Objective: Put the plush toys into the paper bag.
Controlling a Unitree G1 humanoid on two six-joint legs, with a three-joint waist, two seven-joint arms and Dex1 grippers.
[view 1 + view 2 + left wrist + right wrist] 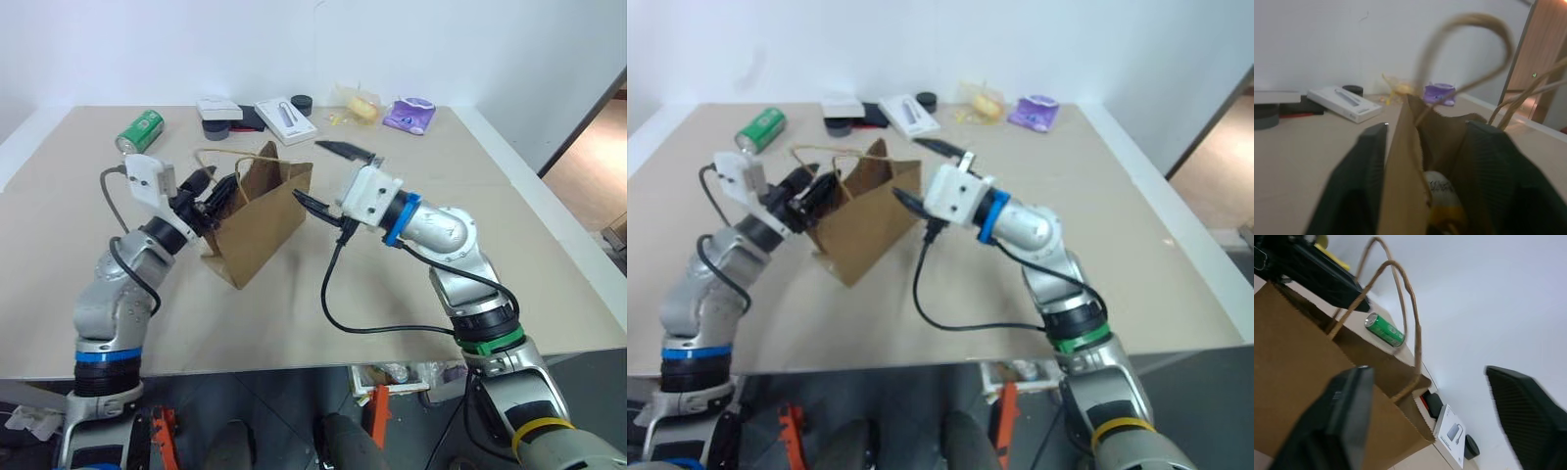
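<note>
1. One brown paper bag [257, 223] stood near the middle of the table [411, 264], tipped over toward the robot's left, its open mouth facing up and left and its long axis running from the lower corner near the front edge to the raised rim at the back.
2. Two twisted loop handles [1400, 308] rose from the rim, arching toward the far side.
3. The left gripper [211, 191] sat at the bag's mouth, its two black fingers [1359, 186] parted on either side of one paper wall; whether they pinched it could not be told.
4. Inside the bag, one yellow-and-white plush toy [1442, 198] lay low between the walls; a second toy could not be made out.
5. The right gripper [318, 176] hung just beside the bag's right edge, jaws spread wide and holding nothing.
6. At the far side lay one green can [139, 130] on its side, two white boxes [285, 119], one purple pouch [409, 115] and one yellow wrapped item [359, 104].
</note>
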